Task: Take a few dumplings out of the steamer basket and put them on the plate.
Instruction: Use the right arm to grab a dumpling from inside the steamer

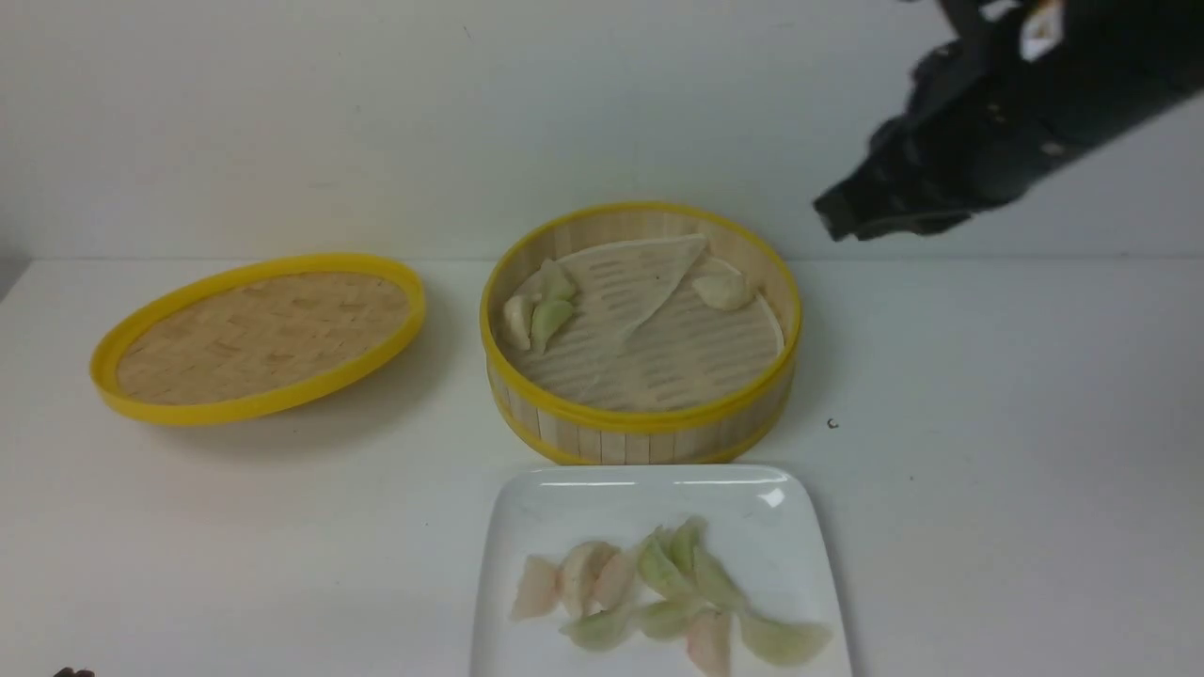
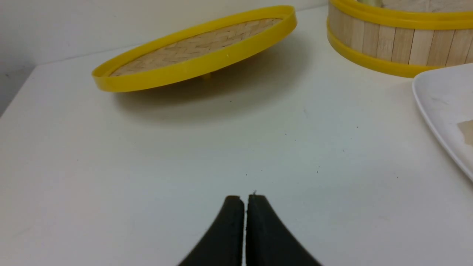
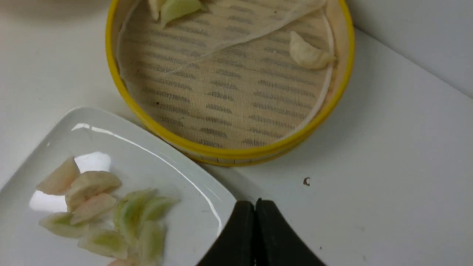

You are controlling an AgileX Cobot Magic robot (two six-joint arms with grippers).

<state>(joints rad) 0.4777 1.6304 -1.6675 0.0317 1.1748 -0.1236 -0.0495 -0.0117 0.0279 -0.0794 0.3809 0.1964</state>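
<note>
White plate (image 1: 649, 503) rim beside steamer basket (image 1: 640, 438) | left claw (image 2: 245, 199), right claw (image 3: 255, 204) pressed together

Dumplings (image 1: 668, 592) cluster on the white plate (image 1: 583, 512), a few in the steamer basket (image 1: 640, 437).

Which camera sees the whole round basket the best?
The front view: the whole basket fits in the picture, with its walls, rim and inside. The right wrist view looks down into it but cuts off part of its rim. The left wrist view catches only a piece of its side wall.
</note>
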